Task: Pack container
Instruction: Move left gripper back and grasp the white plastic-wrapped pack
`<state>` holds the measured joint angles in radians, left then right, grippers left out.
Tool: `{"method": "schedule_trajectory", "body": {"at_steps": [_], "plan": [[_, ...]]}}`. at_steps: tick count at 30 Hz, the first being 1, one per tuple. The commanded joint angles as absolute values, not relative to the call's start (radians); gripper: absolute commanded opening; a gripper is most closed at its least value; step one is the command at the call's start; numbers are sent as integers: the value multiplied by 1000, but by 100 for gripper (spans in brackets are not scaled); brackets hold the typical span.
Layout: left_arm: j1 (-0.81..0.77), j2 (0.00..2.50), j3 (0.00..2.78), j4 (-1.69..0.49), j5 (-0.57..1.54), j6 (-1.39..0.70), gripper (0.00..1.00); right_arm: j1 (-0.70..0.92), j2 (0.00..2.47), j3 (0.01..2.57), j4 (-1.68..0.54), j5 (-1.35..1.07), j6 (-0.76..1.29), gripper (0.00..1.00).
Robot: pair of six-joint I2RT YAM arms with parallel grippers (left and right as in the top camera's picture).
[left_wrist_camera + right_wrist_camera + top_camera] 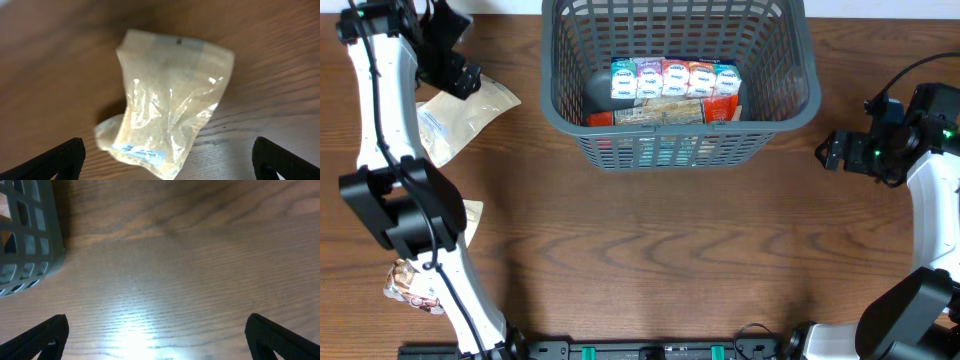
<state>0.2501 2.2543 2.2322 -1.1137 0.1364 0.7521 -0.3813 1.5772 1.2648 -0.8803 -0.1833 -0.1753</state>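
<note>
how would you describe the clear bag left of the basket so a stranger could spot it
Start at the grey basket on the far side and look left. The clear bag lies there, crumpled. Unlike the printed wrapper nearer the front, it is see-through with pale contents.

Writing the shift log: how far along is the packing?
Done: a row of small cartons sits in the container. In hand: nothing; the left gripper hangs open over a clear bag. Left: that bag, plus a printed packet and a pale packet outside.
</note>
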Motion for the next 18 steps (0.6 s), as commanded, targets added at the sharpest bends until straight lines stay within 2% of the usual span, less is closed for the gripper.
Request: {"method": "schedule_trajectory", "body": {"at_steps": [1, 18], "plan": [[287, 2318, 2229, -1118, 150, 757, 99, -385, 1560, 1260, -872, -180, -216, 99], [330, 2486, 2229, -996, 139, 856, 99, -385, 1560, 1260, -893, -180, -226, 99]]}}
